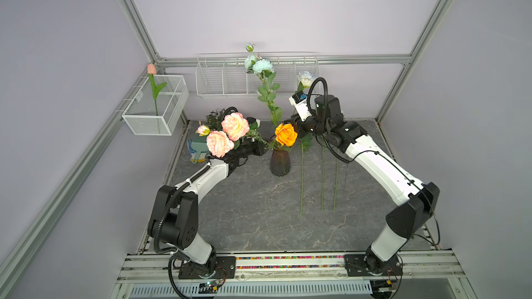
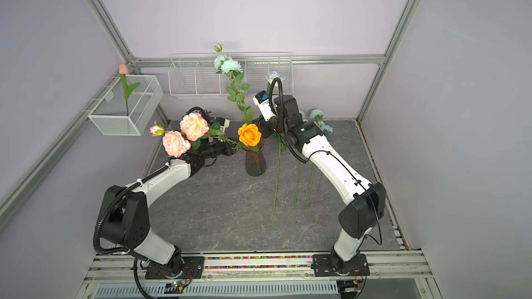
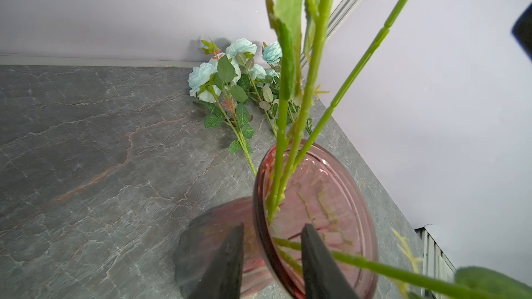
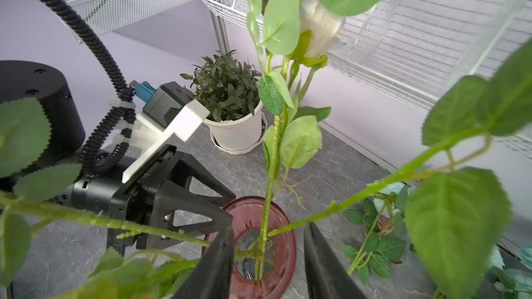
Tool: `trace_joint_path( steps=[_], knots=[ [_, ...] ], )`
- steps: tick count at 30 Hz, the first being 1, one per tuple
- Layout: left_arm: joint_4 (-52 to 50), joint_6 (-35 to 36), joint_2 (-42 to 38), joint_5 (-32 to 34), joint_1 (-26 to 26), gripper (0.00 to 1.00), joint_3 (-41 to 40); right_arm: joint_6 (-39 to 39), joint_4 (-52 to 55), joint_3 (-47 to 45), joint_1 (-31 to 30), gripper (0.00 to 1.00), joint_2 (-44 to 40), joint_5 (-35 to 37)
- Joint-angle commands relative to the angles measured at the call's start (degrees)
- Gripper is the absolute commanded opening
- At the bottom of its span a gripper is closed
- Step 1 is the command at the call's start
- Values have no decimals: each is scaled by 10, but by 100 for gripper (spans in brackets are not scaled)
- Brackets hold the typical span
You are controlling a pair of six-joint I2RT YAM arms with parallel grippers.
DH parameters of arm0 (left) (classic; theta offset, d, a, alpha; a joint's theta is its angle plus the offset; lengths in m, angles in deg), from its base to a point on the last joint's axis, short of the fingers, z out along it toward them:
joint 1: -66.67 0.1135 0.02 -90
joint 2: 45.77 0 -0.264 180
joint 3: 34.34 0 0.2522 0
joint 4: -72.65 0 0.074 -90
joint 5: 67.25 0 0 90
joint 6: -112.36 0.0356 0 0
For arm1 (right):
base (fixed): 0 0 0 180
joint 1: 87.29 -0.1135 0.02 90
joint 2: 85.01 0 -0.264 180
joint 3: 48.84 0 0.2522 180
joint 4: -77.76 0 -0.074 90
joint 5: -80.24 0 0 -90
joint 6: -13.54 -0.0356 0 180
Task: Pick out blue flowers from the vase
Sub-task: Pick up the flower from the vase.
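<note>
The dark ribbed vase stands mid-table. It holds an orange rose, leaning pink peonies and one tall stem of blue flowers. More blue flowers lie on the table to the right, their long stems pointing forward. My left gripper is open around the vase rim, one finger inside and one outside. My right gripper hangs open over the vase mouth, an upright green stem between its jaws, untouched.
A white pot with a green plant stands at the back left. A mesh basket with a pink tulip hangs on the left wall, a wire rack on the back wall. A teal brush lies at the left edge.
</note>
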Motion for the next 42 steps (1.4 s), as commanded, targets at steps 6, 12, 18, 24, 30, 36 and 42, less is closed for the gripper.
trace_joint_path(
  steps=[6, 12, 18, 24, 30, 36, 42],
  knots=[
    [-23, 7, -11, -2, 3, 36, -8, 22, 15, 91, -1, 42, 97, -5],
    [-35, 14, -17, 1, 3, 36, -6, 20, 21, 146, 1, 43, 147, -7],
    [-36, 14, -21, 3, 3, 36, -8, 15, 22, 172, 1, 45, 173, -12],
    [-40, 17, -21, 5, 3, 36, -8, 11, 14, 176, 1, 46, 190, -4],
    [-47, 20, -20, 4, 3, 36, 2, 0, 10, 203, 2, 47, 226, 0],
    [-54, 26, -24, 10, 3, 36, -3, -9, 10, 225, 2, 42, 246, -2],
    [-51, 26, -24, 12, 4, 36, -8, -8, 14, 223, 2, 19, 237, 0]
  ],
)
